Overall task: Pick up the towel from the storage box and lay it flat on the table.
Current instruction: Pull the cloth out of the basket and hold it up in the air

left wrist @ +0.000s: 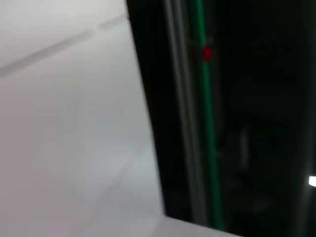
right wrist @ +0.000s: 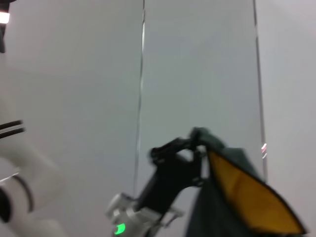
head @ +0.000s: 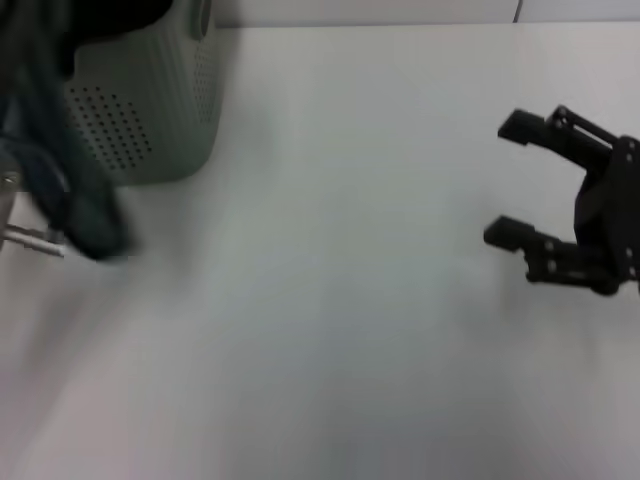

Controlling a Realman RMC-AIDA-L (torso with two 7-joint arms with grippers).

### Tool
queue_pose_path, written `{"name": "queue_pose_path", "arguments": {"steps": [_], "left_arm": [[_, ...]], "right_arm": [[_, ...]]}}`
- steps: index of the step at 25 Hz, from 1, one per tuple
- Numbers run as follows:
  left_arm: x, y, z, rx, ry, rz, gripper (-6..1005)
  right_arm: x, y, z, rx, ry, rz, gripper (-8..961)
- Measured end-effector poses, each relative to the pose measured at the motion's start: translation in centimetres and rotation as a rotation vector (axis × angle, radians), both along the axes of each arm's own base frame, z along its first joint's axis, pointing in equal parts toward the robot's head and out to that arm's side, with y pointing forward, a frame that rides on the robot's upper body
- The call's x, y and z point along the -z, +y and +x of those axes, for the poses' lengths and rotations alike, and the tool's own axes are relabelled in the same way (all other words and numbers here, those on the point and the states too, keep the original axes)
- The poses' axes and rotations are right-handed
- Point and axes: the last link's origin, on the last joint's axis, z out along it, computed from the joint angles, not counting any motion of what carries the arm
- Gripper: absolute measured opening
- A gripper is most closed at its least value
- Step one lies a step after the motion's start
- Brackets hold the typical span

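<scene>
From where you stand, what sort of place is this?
Probably a robot test bench: a bare white table, plain pale wall panels, one storage box, and a towel held up by the left end effector.

Not much besides the main stuff here: a pale wall behind everything, split by thin vertical seams, and another seam line at the far edge.
</scene>
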Motion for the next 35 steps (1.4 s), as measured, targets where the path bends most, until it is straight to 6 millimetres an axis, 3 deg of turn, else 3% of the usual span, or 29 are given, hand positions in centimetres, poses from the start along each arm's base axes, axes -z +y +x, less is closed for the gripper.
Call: {"name": "queue_pose_path", "arguments": {"steps": [5,12,20,24,30,35], "left_arm": [[0.4,-0.7,1.2,0.106,0.031,-0.041,19],[0.7,-1.3,1.1,0.121,0.051,-0.066,19],[2.2,-1.8,1.9,0.157,0.071,-0.105,19],[2.4,-1.7,1.7,0.125,0.068,-0.083,18],[2.7,-1.2,1.0,0.038,0.058,-0.035,18],[3.4,-0.8,1.3,0.010,0.091,0.033,18]], "right_arm": [[-0.1,1.3,-0.9,-0.001,0.020,0.054,868],[0.1,2.8,-1.9,0.009,0.015,0.082,868],[2.3,5.1,-3.6,0.055,-0.013,0.017,869],[3.3,4.8,-4.5,0.006,-0.041,-0.040,846],[1.7,2.9,-4.7,-0.083,0.080,-0.062,786],[1.5,2.7,-4.7,-0.076,0.106,-0.062,761]]}}
